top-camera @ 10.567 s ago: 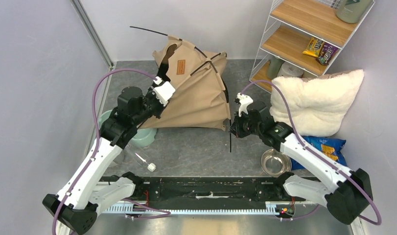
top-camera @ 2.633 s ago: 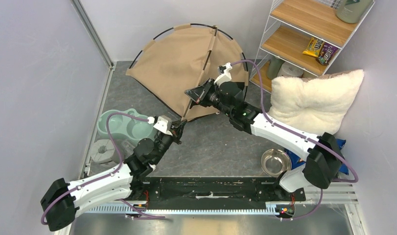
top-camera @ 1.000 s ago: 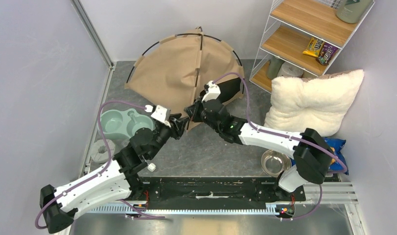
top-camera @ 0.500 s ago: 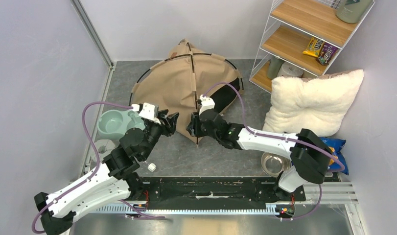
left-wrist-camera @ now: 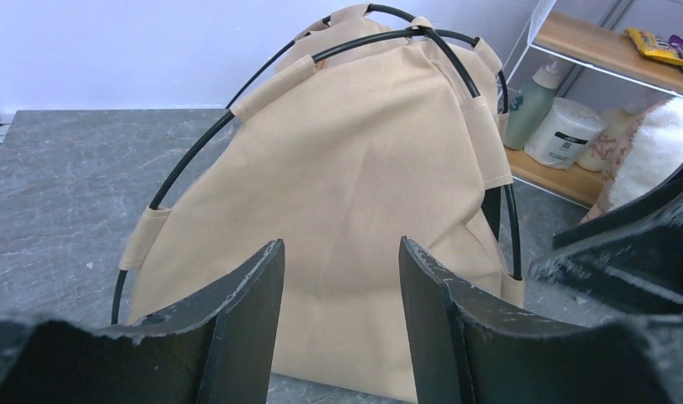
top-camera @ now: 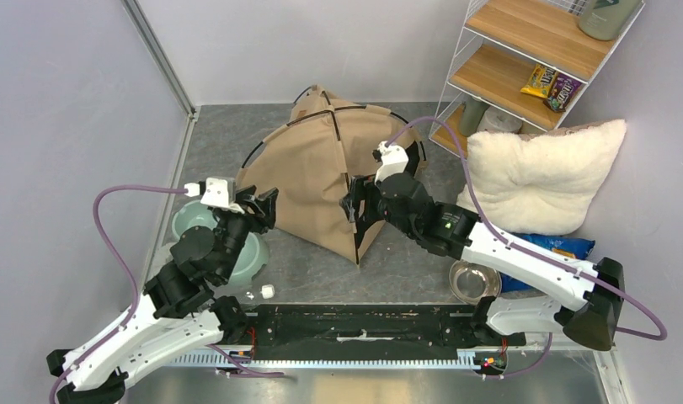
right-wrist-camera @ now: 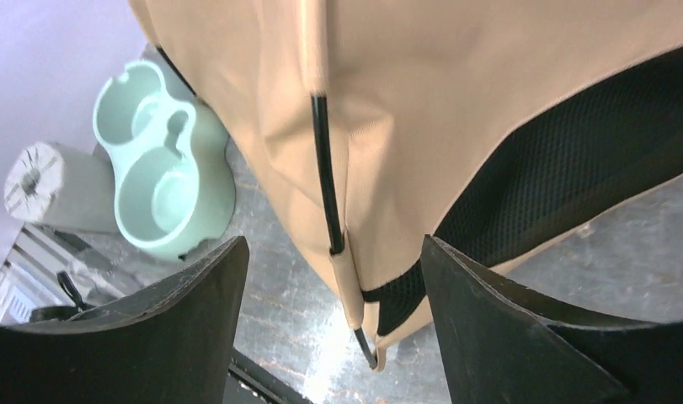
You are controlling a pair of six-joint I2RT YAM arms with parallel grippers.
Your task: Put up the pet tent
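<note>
Tan pet tent (top-camera: pixel 319 187) upright | left fingers (left-wrist-camera: pixel 243 332) apart | right fingers (right-wrist-camera: pixel 182 332) apart

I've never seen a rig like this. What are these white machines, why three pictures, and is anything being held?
These are two white robot arms bolted at the near edge of a grey table: the left arm and the right arm. The wide picture comes from a fixed camera above and behind them. The other two come from a small camera on each wrist; the dark shapes at the bottom are that arm's own jaws. On the table stands a tan fabric pet tent with thin black crossing poles, domed up. Around it are a mint green double bowl, a fluffy white pillow, a steel bowl and a wire shelf with wooden boards. Both pairs of jaws stand open near the tent and hold nothing.
</note>
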